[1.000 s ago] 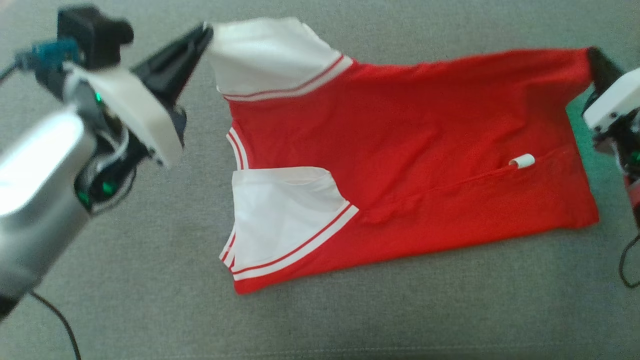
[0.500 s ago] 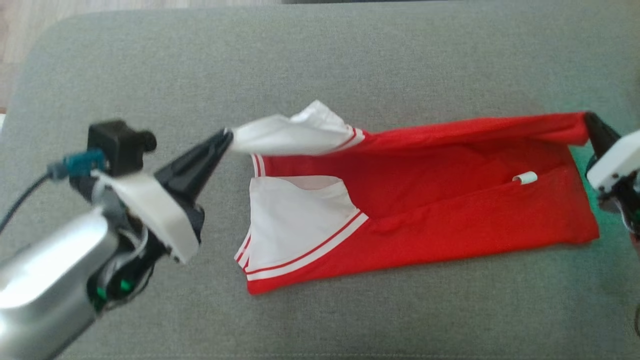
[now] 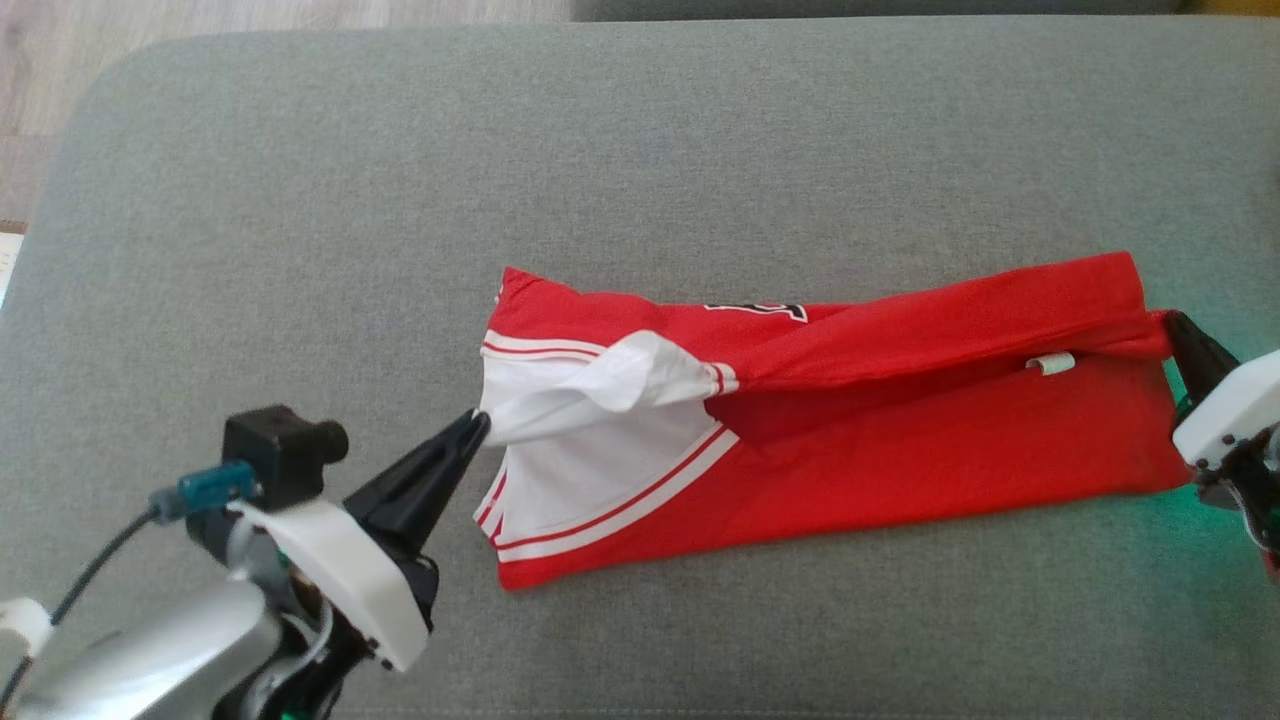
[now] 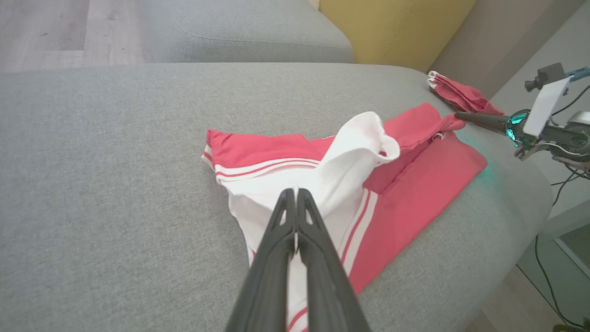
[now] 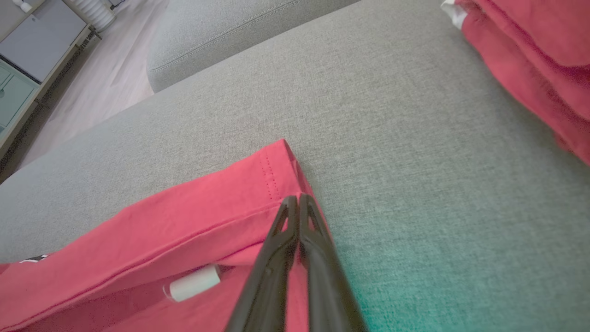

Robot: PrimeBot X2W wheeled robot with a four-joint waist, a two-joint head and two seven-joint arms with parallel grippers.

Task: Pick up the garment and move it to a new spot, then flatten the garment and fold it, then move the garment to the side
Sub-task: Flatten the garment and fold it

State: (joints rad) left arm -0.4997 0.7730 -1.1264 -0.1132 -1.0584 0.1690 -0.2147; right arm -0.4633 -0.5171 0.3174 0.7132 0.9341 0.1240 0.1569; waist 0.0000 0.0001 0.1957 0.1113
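Two pinches on, both jaw pairs pressed together on cloth: left gripper [image 3: 478, 422] has the tip of the upper white sleeve [image 3: 610, 385], right gripper [image 3: 1172, 328] has the top layer at the hem [image 3: 1165, 430]. The garment [image 3: 880, 460] lies lengthwise on the grey cushion [image 3: 300, 200], sleeve end toward the left arm, hem end toward the right, in the near right part of the seat. My read is fold step: far long edge goes over onto the near one. The top layer is draped roughly halfway across and sags mid-span. To land it well, bring both arms toward the robot at matched rate and height. Hold light tension between them so the lifted edge runs straight, but not enough to drag the bottom layer. The left side looks weaker: the grip is on sleeve only, and the sleeve is bunched and twisted. Aim to lay it flat on the lower white sleeve [image 3: 590, 470], stripes lined up. Lower to the cloth before opening, and release both together. The small white tag [image 3: 1050, 364] sits in the crease near the hem and could get trapped. A second red piece [image 4: 461, 94] lies at the cushion corner beyond the right gripper, apart from the garment.
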